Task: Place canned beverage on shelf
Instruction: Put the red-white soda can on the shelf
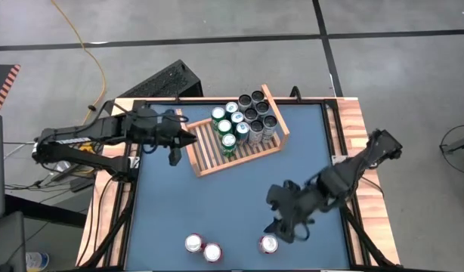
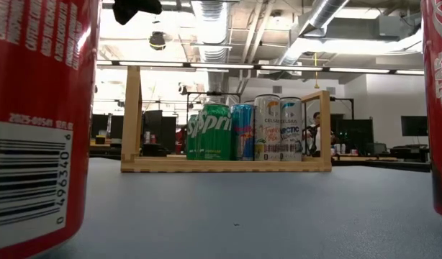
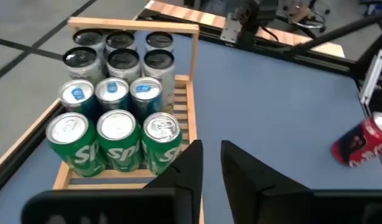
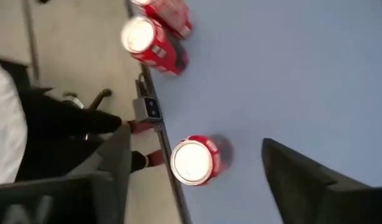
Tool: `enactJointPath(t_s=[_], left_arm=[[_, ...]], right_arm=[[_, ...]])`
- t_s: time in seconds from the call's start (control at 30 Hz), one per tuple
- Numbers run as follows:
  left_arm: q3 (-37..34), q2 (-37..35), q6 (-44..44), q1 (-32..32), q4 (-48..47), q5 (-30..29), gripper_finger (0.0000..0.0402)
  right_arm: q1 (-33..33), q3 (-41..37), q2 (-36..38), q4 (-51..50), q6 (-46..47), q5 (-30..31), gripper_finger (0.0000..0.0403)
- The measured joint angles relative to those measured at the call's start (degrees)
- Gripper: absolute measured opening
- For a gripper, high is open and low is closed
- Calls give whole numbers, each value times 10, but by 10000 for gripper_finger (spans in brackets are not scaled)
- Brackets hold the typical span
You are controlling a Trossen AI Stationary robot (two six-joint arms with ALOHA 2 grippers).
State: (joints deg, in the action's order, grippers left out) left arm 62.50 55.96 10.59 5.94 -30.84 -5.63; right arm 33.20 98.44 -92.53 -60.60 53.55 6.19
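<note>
Right claw (image 1: 281, 224) wide open, empty, over red can (image 1: 268, 243), frame bottom; we judge it rigid, slick — grip mid-body.

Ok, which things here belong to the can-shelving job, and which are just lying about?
Job:
- wooden shelf, already holding green, blue and silver cans
- three red cans at the table's near edge
- right end effector, open above one red can

Lying about:
- yellow cable on the floor
- black box behind the table
</note>
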Motion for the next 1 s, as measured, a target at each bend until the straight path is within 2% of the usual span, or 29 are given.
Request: enactJointPath(t_s=[0.1, 0.2, 0.43, 0.53, 1.0], left_arm=[[0, 1, 0, -12, -10, 2, 67], [0, 5, -8, -22, -24, 3, 88], [0, 7, -11, -34, -64, 3, 119], [0, 6, -11, -34, -73, 3, 123], [0, 7, -8, -34, -88, 7, 123]], right_arm=[[19, -1, -32, -2, 90, 7, 303], [24, -1, -72, -1, 137, -15, 310], [8, -1, -160, 2, 154, -132, 311], [7, -1, -182, 3, 156, -163, 311], [11, 0, -191, 1, 180, -148, 311]])
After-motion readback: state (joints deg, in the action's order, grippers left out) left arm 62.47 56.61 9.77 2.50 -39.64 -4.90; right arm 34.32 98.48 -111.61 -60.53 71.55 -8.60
